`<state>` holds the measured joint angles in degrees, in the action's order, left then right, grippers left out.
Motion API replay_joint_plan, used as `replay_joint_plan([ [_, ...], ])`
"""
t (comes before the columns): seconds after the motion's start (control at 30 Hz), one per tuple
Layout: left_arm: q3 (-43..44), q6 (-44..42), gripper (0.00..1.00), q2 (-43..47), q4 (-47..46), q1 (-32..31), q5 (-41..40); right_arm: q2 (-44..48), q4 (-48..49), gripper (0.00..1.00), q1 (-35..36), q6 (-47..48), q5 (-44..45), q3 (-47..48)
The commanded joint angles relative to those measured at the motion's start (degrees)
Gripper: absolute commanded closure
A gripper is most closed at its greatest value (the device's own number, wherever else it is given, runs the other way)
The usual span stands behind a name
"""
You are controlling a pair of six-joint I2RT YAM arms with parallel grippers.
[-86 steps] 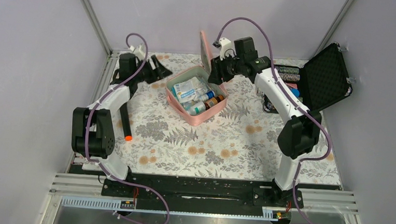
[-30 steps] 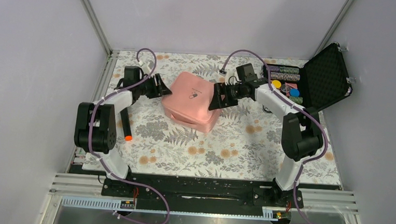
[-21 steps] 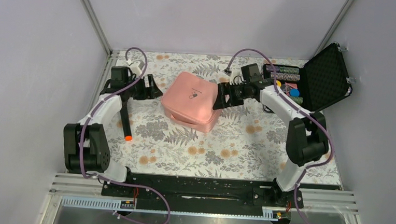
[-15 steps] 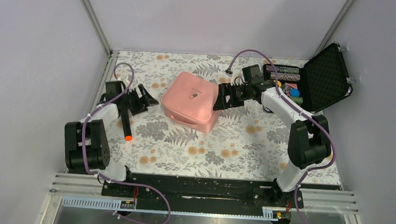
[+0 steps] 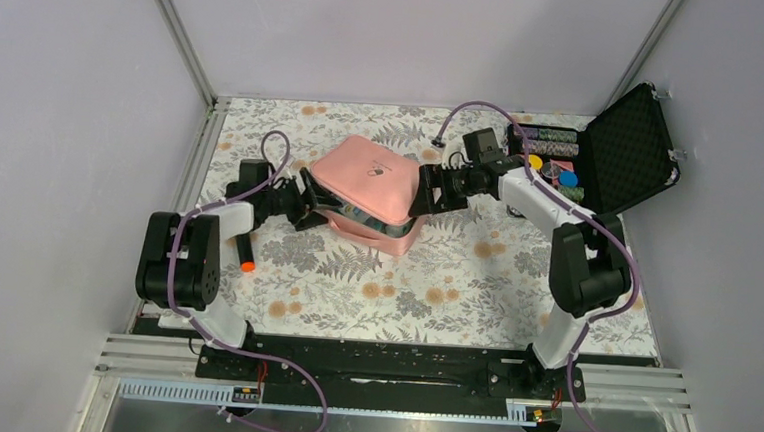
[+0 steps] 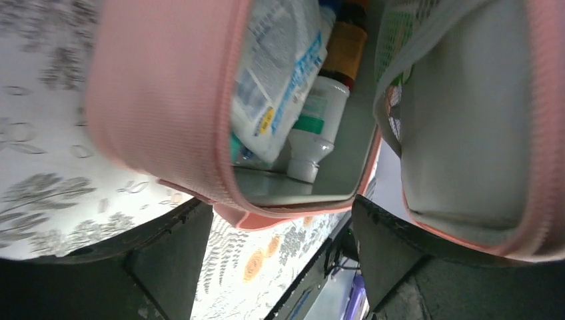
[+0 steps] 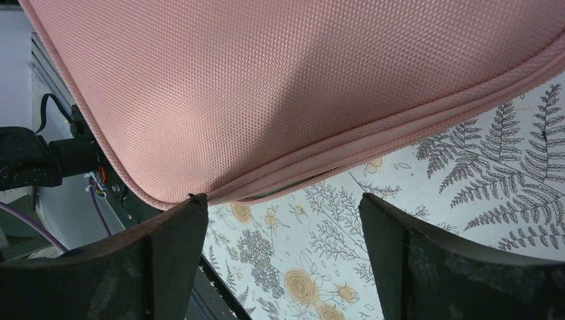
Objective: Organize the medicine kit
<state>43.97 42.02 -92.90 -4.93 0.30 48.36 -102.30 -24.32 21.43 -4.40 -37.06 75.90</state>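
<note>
Floral-print tabletop [image 5: 434, 279], plain lilac walls on three sides.

The medicine kit [image 5: 365, 175] sits mid-tabletop, directly between the two sets of jaws. Its lid [image 5: 373, 171] is tilted: raised on the edge facing the left jaws and lower on the side next to the right jaws. A second ago the lid lay flat on the base. Since then the left arm [image 5: 220, 206] has swung out and come back in, and the gap has reopened.

Left jaws: spread wide at that gap, clamped on nothing. In the left wrist view the base wall lies by one finger and the lid rim by the other. Straight ahead between them are a white bottle [image 6: 320, 127], a blue-printed packet [image 6: 276, 73] and an amber bottle [image 6: 345, 47].

Right jaws: also spread, gripping nothing, with the kit's pink corner just ahead of them. Whether they touch it I cannot tell.

Judgement: the contents look packed, but the closing is undone for now. The lid needs seating again before any zip can run.

Further out, an orange-tipped marker [image 5: 244, 243] lies behind the left jaws, and a black case [image 5: 617, 155] stands open behind the right jaws.
</note>
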Motion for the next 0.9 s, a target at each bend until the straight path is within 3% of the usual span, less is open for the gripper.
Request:
replay_joint_plan([
  [0.0,2.3,3.4,0.25,0.6,-5.8,-3.4,3.9,-0.7,1.0,0.1,-0.1,-0.2,-1.4,2.5],
  [0.2,4.2,2.6,0.25,-0.6,-3.8,-6.5,6.8,0.6,0.8,0.11,-0.2,2.2,0.7,2.8],
  [0.37,5.4,0.4,0.25,1.5,-3.4,-8.6,8.3,3.4,-2.2,0.11,-1.1,10.9,4.8,4.4],
  [0.43,7.2,-2.2,0.26,2.2,0.4,-8.7,8.8,3.8,-4.0,0.11,-2.1,14.5,6.2,6.0],
  [0.57,11.9,-16.3,0.25,2.7,20.7,-7.5,2.8,3.1,-4.8,0.11,-5.0,18.7,10.7,8.6],
  [0.7,13.2,-24.4,0.23,-0.1,38.2,-1.6,-9.0,-1.4,-4.7,0.11,-7.9,13.1,6.1,11.8],
  [0.87,10.8,-26.0,0.23,0.9,39.4,10.6,-12.7,-6.7,-0.7,0.12,-8.1,3.0,-0.6,12.1],
])
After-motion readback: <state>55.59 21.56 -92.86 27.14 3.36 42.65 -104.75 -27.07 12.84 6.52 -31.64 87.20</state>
